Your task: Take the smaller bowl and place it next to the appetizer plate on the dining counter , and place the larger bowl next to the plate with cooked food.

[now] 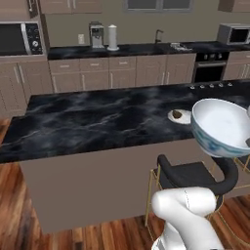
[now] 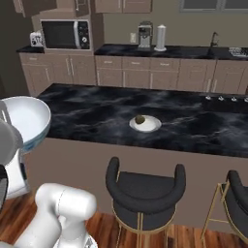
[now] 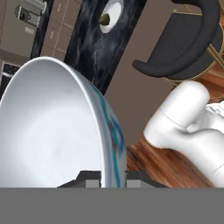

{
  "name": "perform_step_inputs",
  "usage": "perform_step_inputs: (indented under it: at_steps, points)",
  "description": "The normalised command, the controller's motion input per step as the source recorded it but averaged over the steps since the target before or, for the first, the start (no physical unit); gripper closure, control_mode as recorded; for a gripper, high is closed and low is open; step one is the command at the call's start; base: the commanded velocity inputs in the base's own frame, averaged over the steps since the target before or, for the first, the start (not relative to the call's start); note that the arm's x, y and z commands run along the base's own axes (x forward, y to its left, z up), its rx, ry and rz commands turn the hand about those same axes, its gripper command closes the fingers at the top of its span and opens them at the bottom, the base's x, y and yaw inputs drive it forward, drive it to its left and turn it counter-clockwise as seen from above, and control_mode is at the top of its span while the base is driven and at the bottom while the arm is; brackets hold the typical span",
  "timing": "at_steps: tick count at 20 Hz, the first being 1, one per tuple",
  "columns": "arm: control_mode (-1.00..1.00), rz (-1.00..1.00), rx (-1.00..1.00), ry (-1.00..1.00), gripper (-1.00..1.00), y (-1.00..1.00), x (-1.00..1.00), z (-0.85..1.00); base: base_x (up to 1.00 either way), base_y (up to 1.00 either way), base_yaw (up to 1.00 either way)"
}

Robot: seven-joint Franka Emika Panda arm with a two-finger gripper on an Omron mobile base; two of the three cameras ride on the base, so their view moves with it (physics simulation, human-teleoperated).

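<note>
The dining counter (image 1: 97, 122), a long black slab with white veining on a plain brown base, runs across the middle of both base views, and behind it stands a back wall of brown cabinets with a microwave (image 2: 65, 34) set in at upper left. Below the counter's near edge stands a black bar stool (image 2: 145, 191) with brass legs, on a wood floor. My arm (image 1: 188, 215) rises white at the bottom of the left base view. Next in size is the smaller bowl (image 1: 220, 128), white with a blue pattern outside and a pale inside, held up in the air off the counter's near edge, tilted so that its opening faces the cameras (in the hand view its rim runs edge-on between my finger tips). My gripper (image 3: 114, 177) is clamped tight on that rim, one tip inside and one outside the wall. Smallest is the appetizer plate (image 2: 145, 123), plain white with one dark olive morsel off to one side, lying flat on the counter, well apart from the bowl
</note>
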Motion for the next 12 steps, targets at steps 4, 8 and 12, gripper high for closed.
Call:
perform_step_inputs:
  at_steps: [4,8,12]
  points:
    - [1.0,0.0,0.0,0.0,1.0,0.0,0.0,0.0,1.0,-1.0,0.04]
    - [1.0,0.0,0.0,0.0,1.0,0.0,0.0,0.0,0.82,-1.0,0.08]
    - [1.0,0.0,0.0,0.0,1.0,0.0,0.0,0.0,-0.77,-1.0,0.07]
